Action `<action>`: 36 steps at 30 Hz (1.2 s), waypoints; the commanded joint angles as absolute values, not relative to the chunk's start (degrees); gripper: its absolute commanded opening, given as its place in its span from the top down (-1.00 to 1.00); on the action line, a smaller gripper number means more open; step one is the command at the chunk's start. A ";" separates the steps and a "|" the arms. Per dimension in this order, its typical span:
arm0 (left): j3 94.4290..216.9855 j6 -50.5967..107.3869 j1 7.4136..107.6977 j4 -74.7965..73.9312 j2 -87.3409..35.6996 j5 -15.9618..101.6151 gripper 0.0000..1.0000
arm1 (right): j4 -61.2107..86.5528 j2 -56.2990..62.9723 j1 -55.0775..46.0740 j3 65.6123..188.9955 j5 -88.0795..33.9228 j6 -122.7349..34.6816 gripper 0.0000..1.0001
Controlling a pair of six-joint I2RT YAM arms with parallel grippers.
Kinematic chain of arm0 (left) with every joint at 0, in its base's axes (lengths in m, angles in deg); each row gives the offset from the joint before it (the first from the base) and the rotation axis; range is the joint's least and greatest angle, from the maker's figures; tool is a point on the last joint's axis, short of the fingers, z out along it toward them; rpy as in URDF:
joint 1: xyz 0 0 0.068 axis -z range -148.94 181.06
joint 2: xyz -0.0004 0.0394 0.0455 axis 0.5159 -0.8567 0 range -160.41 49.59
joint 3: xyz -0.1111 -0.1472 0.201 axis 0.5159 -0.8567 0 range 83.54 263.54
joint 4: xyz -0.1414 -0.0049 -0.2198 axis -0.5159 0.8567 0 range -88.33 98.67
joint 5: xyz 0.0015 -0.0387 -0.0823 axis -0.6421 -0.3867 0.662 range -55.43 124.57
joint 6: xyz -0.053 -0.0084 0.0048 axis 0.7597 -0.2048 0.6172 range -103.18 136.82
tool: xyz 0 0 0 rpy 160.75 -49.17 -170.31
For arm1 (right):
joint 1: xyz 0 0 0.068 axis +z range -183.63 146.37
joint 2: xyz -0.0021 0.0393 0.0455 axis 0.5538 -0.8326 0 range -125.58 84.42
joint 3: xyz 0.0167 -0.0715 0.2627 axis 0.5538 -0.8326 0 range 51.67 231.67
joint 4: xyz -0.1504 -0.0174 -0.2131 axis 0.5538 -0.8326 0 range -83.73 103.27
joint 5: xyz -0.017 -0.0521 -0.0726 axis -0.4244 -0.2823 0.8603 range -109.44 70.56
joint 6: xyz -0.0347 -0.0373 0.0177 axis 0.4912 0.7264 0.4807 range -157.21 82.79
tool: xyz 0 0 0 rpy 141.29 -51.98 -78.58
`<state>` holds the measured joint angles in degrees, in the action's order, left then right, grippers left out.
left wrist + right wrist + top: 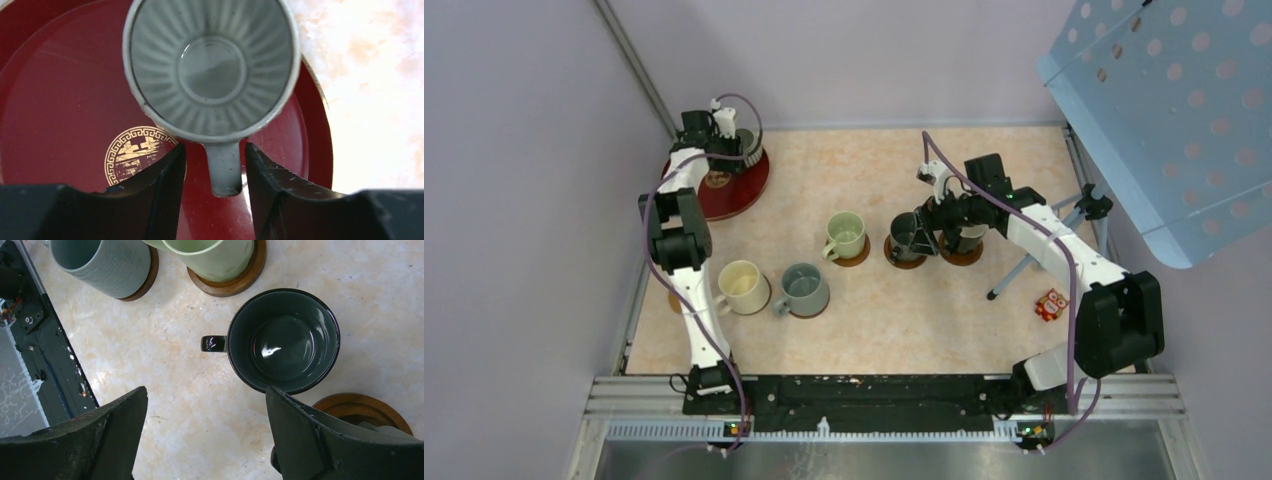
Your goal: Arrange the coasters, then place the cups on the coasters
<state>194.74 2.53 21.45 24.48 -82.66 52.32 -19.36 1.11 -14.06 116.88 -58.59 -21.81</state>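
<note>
A ribbed grey cup (212,65) stands on the dark red tray (60,100), at the far left in the top view. My left gripper (214,147) is open with the cup's handle (223,167) between its fingers, a small gap on each side. My right gripper (206,390) hangs wide open over bare table beside the dark green cup (284,340). A coaster (362,407) with a cup mostly hidden by my finger lies to its right. The pale green cup (846,235), grey-green cup (804,287) and cream cup (742,285) each sit on a brown coaster.
A small red-orange packet (1051,304) lies near the right arm. A thin stand (1024,265) and a blue perforated panel (1164,120) are at the right. A brown disc (674,300) peeks out behind the left arm. A metal rail (884,395) runs along the near edge.
</note>
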 commanded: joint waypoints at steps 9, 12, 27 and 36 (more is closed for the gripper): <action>194.05 1.04 21.30 22.06 -79.31 44.30 0.61 | -19.15 1.01 -14.50 117.94 -59.71 -20.69 -0.73; 189.42 -1.28 20.57 21.57 -75.75 43.40 0.64 | -19.14 1.17 -14.49 117.89 -59.77 -20.56 -0.73; 176.89 -8.74 15.94 28.89 -67.41 45.52 0.53 | -18.96 1.97 -14.49 116.93 -60.54 -19.90 -0.73; 183.78 -7.42 15.87 31.95 -73.68 46.40 0.08 | -19.64 3.02 -14.50 116.79 -59.74 -19.55 -0.73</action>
<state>179.44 -7.57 15.99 30.51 -71.47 45.83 -19.60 1.11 -14.06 116.88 -58.97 -20.74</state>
